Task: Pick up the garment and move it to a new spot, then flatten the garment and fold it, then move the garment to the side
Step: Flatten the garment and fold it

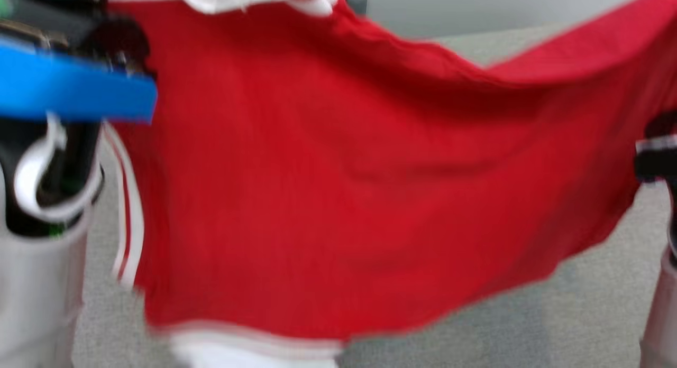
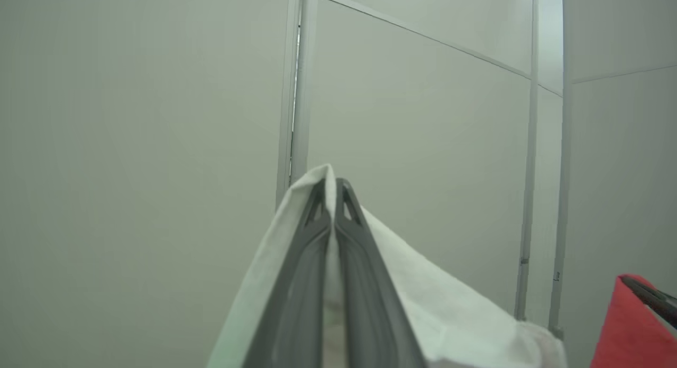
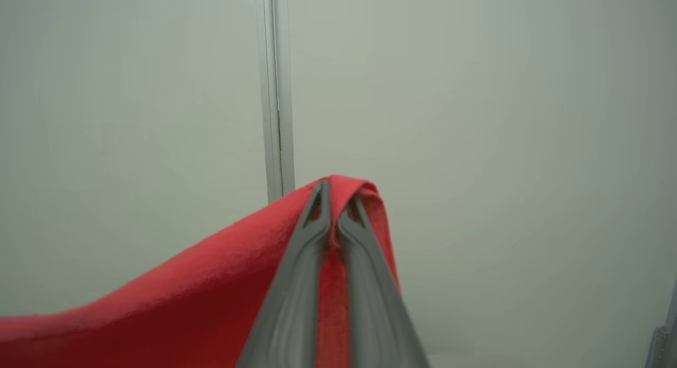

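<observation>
Holding: you have the garment (image 1: 338, 188) lifted in the air, stretched like a banner between your two arms above the grey counter (image 1: 582, 304). The head view is blurred.
Garment: a red top with white trim. A white band (image 1: 254, 347) runs along its low edge, and a red-and-white striped edge (image 1: 127, 214) hangs at your left.
Left pincer (image 2: 336, 185): fingers together, clamped on a fold of white cloth, seen in the left wrist view against a pale wall panel (image 2: 423, 146).
Right pincer (image 3: 336, 191): fingers together, clamped on a corner of the red cloth, which drapes away to the left of the right wrist view.
Sag: the top edge dips between the two grips, so the cloth is not pulled taut.
Handling: judge it light, soft and limp. It will hold no shape by itself, and it will swing and crease when you move it, but it will not break.
Slip: thin cloth can creep out of a narrow pinch. The right grip has only a small corner, so it looks the likelier to let go.
Where to take hold: corners and trimmed edges, where the cloth is doubled and thicker. Set your two holds well apart so the cloth comes down flat on the counter.
</observation>
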Available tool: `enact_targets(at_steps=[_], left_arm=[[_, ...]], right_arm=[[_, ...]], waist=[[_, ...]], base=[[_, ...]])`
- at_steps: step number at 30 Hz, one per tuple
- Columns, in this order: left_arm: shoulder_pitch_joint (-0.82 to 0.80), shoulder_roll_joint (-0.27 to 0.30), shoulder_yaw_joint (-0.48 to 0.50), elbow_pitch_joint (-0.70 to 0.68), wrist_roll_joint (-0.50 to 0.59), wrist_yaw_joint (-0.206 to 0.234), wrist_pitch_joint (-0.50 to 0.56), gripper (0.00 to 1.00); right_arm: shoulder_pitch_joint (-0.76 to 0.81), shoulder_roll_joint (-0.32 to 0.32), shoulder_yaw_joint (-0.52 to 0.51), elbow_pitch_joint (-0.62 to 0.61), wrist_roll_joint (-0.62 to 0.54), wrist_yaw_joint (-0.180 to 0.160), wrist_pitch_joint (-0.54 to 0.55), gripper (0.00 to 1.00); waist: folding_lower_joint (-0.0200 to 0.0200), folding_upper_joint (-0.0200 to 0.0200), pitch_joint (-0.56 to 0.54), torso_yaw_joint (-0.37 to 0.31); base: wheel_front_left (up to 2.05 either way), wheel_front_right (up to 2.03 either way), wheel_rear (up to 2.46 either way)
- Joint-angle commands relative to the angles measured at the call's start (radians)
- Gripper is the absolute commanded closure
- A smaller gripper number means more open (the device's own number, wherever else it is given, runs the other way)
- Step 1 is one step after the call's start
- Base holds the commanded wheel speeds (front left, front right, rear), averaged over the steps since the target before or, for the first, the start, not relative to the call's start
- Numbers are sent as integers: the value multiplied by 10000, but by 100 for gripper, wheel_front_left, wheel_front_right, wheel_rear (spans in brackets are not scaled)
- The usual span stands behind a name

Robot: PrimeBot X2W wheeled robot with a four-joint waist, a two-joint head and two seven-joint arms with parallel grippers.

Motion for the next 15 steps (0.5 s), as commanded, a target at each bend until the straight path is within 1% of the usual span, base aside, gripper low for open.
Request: enact_targets(at_steps=[1, 3, 5, 9, 11, 15], left_arm=[[-1329, -54, 50, 1125, 180, -66, -63, 100], [-2090, -379, 85, 2086, 4, -2, -97, 100], [-3101, -241, 60, 3080, 406, -57, -294, 100], [-4676, -527, -134, 4883, 935, -66, -909, 100], [-5161, -665, -253, 5637, 1092, -84, -1178, 100], [-5606, -1086, -446, 6850, 1204, -135, -1739, 100]], right_arm=[[-1433, -104, 259, 1098, -556, 5, -74, 100], [-2500, -283, 528, 1997, -866, 5, -368, 100], [-3497, -365, 719, 3010, -1080, 3, -679, 100], [-5449, -412, 869, 4991, -1608, 3, -1249, 100], [-6200, -367, 784, 5970, -1812, 3, -1458, 100], [-7303, -481, 654, 7912, -2697, 3, -1937, 100]], waist=[[-1, 0, 775, 337], [-1, 0, 983, 381], [-1, 0, 1113, 385], [-1, 0, 1313, 463], [-1, 0, 1428, 553], [-1, 0, 1856, 807]], base=[[0, 0, 0], [0, 0, 0], [0, 0, 0], [0, 0, 0], [0, 0, 0], [0, 0, 0]])
